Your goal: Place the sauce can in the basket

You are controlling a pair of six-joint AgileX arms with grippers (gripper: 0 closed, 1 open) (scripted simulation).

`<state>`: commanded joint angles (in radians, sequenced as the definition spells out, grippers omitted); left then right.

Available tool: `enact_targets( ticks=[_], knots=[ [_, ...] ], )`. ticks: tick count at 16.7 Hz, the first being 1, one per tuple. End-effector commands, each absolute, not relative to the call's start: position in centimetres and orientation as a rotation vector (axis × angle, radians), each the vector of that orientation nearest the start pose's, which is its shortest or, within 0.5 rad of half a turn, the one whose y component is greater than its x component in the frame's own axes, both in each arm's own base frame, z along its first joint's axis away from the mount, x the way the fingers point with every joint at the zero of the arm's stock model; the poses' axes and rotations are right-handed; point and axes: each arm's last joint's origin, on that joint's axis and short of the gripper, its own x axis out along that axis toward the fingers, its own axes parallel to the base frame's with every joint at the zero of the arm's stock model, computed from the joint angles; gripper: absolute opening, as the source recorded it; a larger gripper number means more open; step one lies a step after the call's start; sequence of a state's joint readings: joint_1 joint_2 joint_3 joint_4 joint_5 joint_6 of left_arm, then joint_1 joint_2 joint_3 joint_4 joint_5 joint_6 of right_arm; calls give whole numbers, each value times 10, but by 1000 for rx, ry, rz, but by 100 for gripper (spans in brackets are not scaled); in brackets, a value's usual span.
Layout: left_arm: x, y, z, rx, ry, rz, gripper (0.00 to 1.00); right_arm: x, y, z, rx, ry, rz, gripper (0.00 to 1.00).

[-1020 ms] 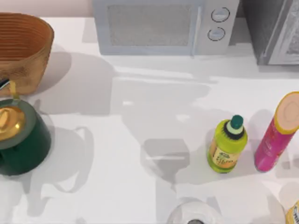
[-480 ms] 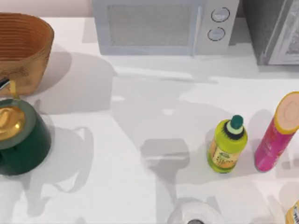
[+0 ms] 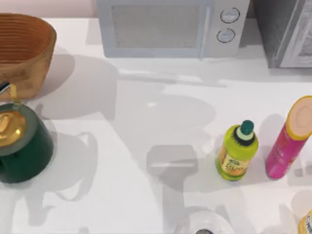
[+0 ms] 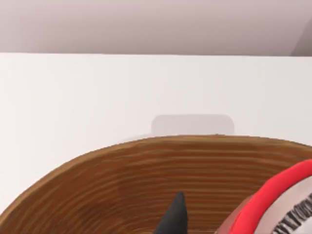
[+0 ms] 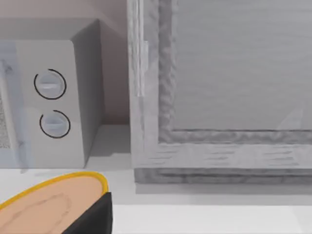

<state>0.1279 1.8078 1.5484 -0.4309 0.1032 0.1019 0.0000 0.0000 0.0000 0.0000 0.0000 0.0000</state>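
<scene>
1. The small red sauce can with its silvery-white top is seen in the left wrist view, beside one dark fingertip of the left tool and above the inside of the large round orange-brown woven basket.
2. Whether the left tool is clamped on the can cannot be told; the state of the right tool, parked near the tall pink tube at the table's right side, cannot be told either.
3. In the top view the basket stands at the table's far left corner, just behind the dark green pot with a gold lid.
4. The step in hand is judged to be the release into the basket.
5. The can should be kept upright and well inside the ribbed wall before it is freed.
6. It should be lowered close to the basket floor, so that it is not dropped and tipped.
7. Withdrawal should be made straight up, clear of the rim and of the pot's lid.
</scene>
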Motion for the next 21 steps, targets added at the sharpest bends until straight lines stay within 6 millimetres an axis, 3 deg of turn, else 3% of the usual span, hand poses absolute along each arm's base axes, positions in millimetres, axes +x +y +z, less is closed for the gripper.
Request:
enact_targets(
  ticks=[2,15,21],
  knots=[
    [413,54,289,8,685,2,0,106,-1,160,0,0,0,100],
    [413,54,289,8,685,2,98,106,-1,160,0,0,0,100],
    [413,54,289,8,685,2,100,106,-1,160,0,0,0,100]
  ],
)
